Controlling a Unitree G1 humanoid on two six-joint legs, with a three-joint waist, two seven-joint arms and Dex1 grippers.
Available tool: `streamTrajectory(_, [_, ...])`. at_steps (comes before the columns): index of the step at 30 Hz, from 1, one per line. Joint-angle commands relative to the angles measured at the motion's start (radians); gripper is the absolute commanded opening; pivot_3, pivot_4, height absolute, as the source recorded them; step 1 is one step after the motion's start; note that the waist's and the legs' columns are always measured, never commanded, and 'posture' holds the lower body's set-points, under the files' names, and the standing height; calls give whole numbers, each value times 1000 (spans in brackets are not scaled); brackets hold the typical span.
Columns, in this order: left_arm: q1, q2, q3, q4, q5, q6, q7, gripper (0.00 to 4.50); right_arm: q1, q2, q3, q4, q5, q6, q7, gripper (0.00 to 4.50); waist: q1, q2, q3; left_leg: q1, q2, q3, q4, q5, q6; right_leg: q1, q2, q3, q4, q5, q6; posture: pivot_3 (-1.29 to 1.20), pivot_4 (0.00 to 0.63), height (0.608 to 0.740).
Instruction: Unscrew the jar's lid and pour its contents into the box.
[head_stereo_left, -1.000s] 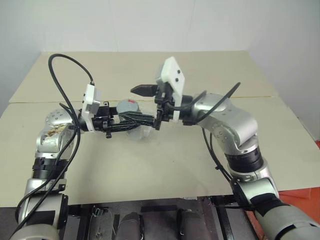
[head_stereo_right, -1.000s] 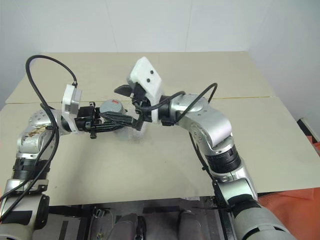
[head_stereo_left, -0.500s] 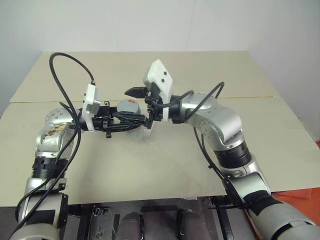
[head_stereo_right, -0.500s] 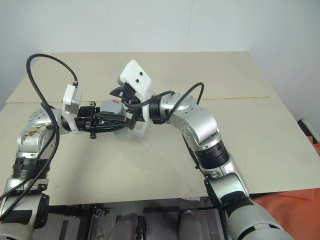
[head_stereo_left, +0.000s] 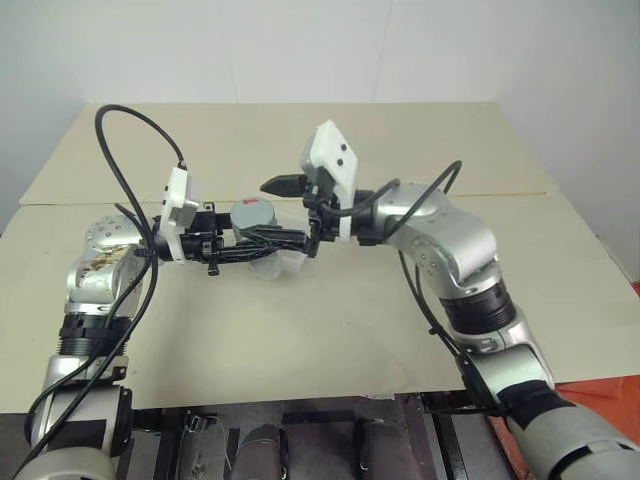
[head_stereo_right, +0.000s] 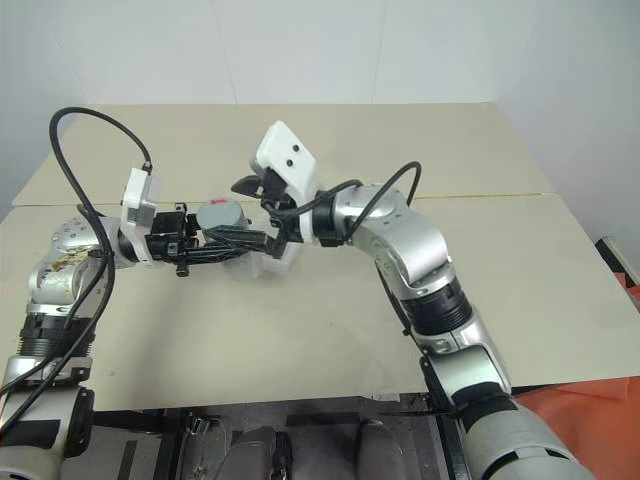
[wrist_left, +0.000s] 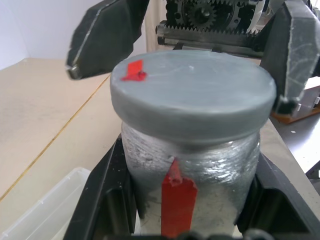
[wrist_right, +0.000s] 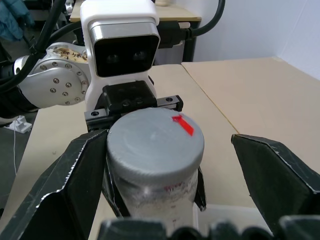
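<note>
Near edge of the table (head_stereo_left: 330, 340): bare beige board across the lower half of the head view; nothing lies on it.

Left gripper (head_stereo_left: 262, 241): left of centre in the head view, pointing toward frame right, both fingers shut tight on the jar's body.

Jar (wrist_left: 192, 172): silvery-clear cylinder with a red strip down its side, upright, held clear above the table at frame centre-left in the head view.

Lid (head_stereo_left: 253, 214): grey, round, red mark on top, seated square on the jar; no gap shows under its rim, so it looks fully screwed on.

Right gripper (wrist_right: 165, 165): reaches in from frame right, fingers spread wide, one on each side of the lid. One finger (wrist_right: 70, 175) sits close beside the lid; the other (wrist_right: 272, 165) stands well apart. It holds nothing.

Box (head_stereo_left: 283, 262): translucent whitish tray on the table just below and behind the jar, centre of the head view, partly covered by the fingers. A corner shows at lower left of the left wrist view.

Contents: not discernible through the jar wall.

Step in hand, by judgement: lining up on the lid before unscrewing; nothing loosened yet. The next move calls for backing the right gripper away from the lid, still open, before closing evenly on the rim, then twisting while the left holds firm.
</note>
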Motion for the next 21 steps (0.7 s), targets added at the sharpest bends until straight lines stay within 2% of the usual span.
streamTrajectory(1, [-20,22,26,-22,-22,-14,-38,2029,4,-43,-78,-5,-12,10,-31,4427,0,0,0,0,0,0,0,0,0,0,0,0,0,0,0,0,150,740])
streamTrajectory(16, [-14,19,27,-27,-17,-20,-55,2029,28,-104,-114,-36,7,33,-31,4427,-2,0,0,0,0,0,0,0,0,0,0,0,0,0,0,0,150,740])
streamTrajectory(21, [-29,11,28,1,-8,-30,-49,2029,64,-157,-137,-106,82,76,38,4427,4,0,0,-1,0,0,0,0,0,0,0,0,-1,0,0,0,150,740])
